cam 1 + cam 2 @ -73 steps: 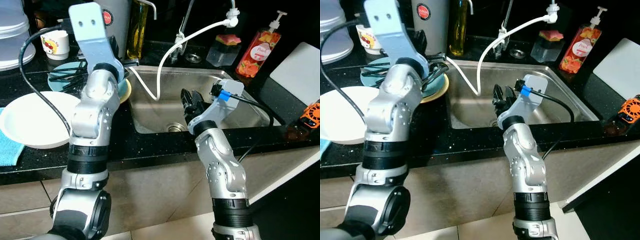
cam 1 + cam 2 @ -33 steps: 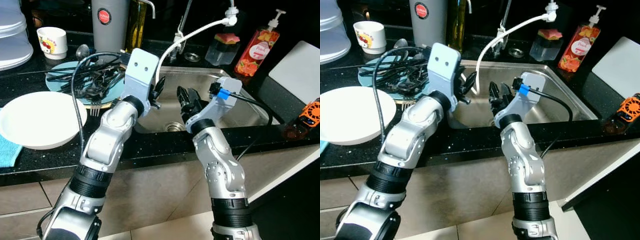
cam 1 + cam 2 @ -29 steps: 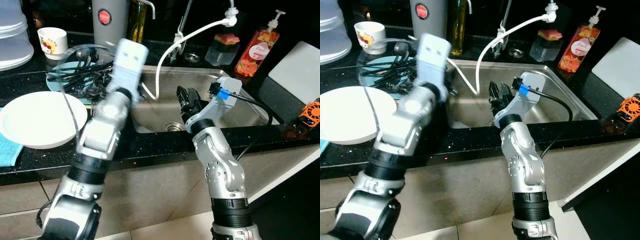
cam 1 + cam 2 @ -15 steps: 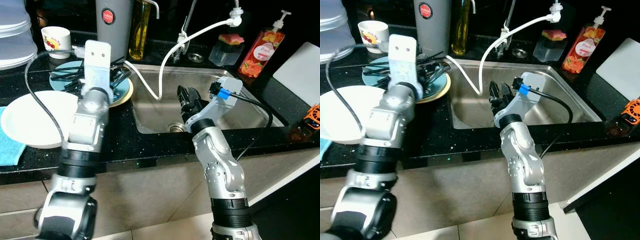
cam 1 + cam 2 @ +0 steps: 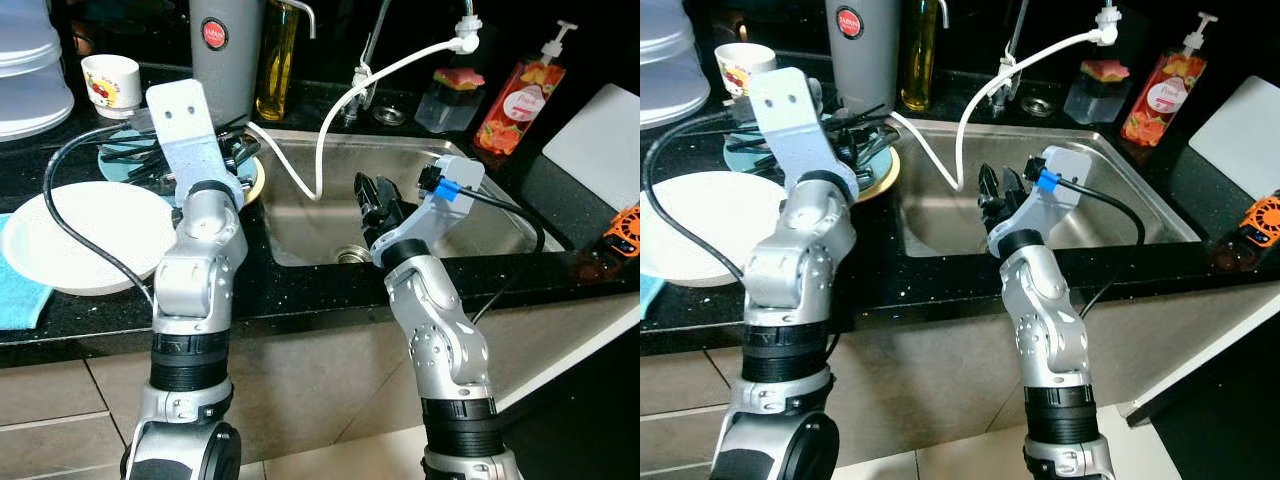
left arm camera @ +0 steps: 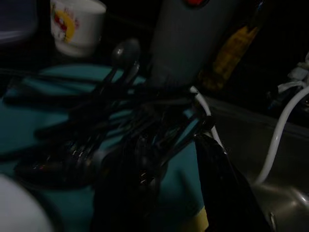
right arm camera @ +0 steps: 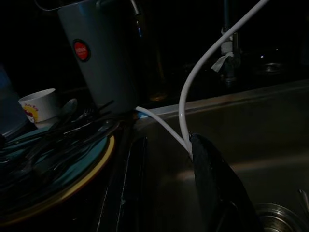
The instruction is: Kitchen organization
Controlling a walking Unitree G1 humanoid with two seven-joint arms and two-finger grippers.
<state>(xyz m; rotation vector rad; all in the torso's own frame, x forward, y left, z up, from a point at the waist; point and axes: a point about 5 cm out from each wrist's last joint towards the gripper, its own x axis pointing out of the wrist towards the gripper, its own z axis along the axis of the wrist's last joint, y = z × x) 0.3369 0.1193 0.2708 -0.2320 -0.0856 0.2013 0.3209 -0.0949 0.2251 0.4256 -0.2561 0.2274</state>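
A teal plate (image 5: 118, 158) stacked on a yellow-rimmed plate holds several black utensils (image 6: 116, 121) on the dark counter left of the sink (image 5: 300, 225). My left gripper (image 6: 169, 193) hangs open just above the near end of that pile, with the utensil handles lying between and under its fingers. My right gripper (image 5: 375, 200) is held open over the middle of the steel sink, above the drain, with nothing in it. A white hose (image 5: 330, 120) runs down into the sink close to it.
A large white plate (image 5: 90, 235) and a blue cloth (image 5: 15, 290) lie at the near left. Behind stand a white cup (image 5: 110, 85), grey flask (image 5: 225, 50) and oil bottle (image 5: 275, 60). A soap dispenser (image 5: 515, 100) and white board (image 5: 595, 135) sit on the right.
My left arm swung out over the sink about a second ago and has come back over the plate of utensils. The right arm has held still.
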